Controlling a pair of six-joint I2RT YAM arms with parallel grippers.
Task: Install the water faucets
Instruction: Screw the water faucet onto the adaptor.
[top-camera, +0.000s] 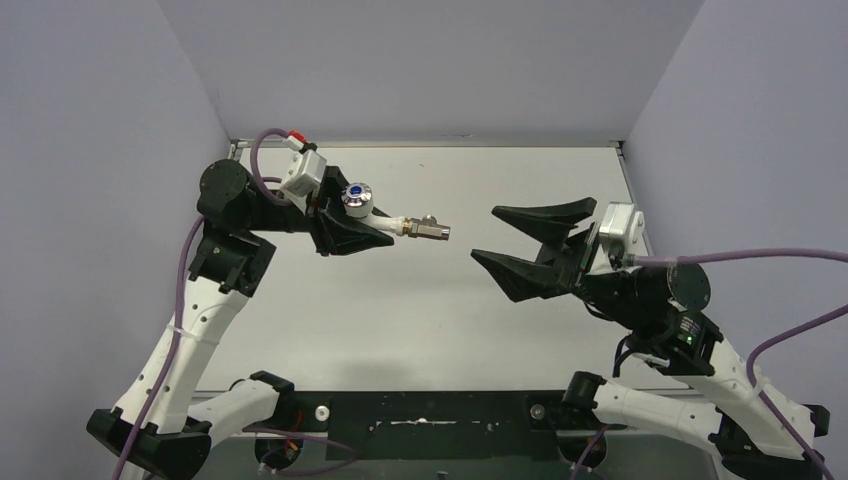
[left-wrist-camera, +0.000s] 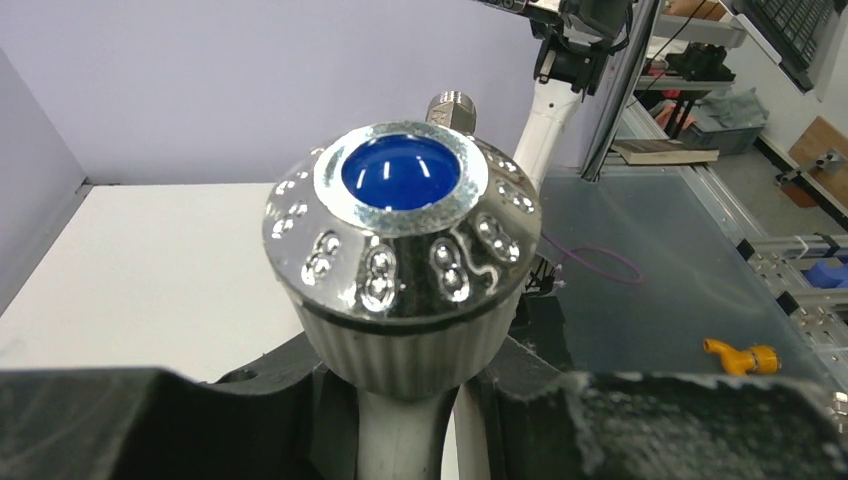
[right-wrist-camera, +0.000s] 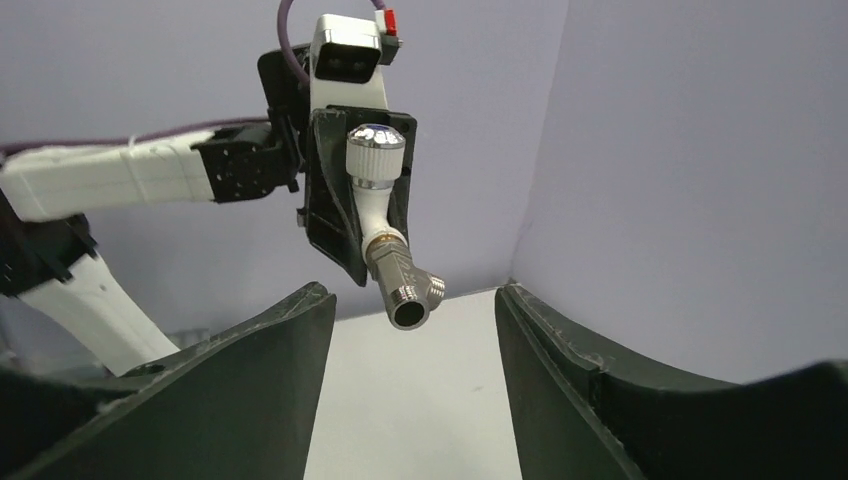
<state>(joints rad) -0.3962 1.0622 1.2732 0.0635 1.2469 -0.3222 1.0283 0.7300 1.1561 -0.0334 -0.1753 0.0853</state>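
My right pincer (top-camera: 485, 235) gapes empty, jaws facing the threaded fitting (right-wrist-camera: 400, 280) just beyond. The fitting sits on the white faucet (right-wrist-camera: 372, 205), which my left pincer (top-camera: 372, 228) clamps aloft over the tabletop (top-camera: 400, 320), presented, I judge, for tightening.

The tap body (right-wrist-camera: 370, 212) is white. Its round knob (left-wrist-camera: 400, 240) is shiny chrome with small embossed marks around it, a deep blue dot (left-wrist-camera: 400, 172) on top and a ribbed pale grey skirt below. The threaded fitting (top-camera: 432, 231) is grey metal with a brass ring. The jaws are matt black, the arms (top-camera: 195, 335) white and black, the cables (top-camera: 760, 256) purple. The counter (top-camera: 400, 330) is off-white, the walls (top-camera: 430, 60) pale lilac.
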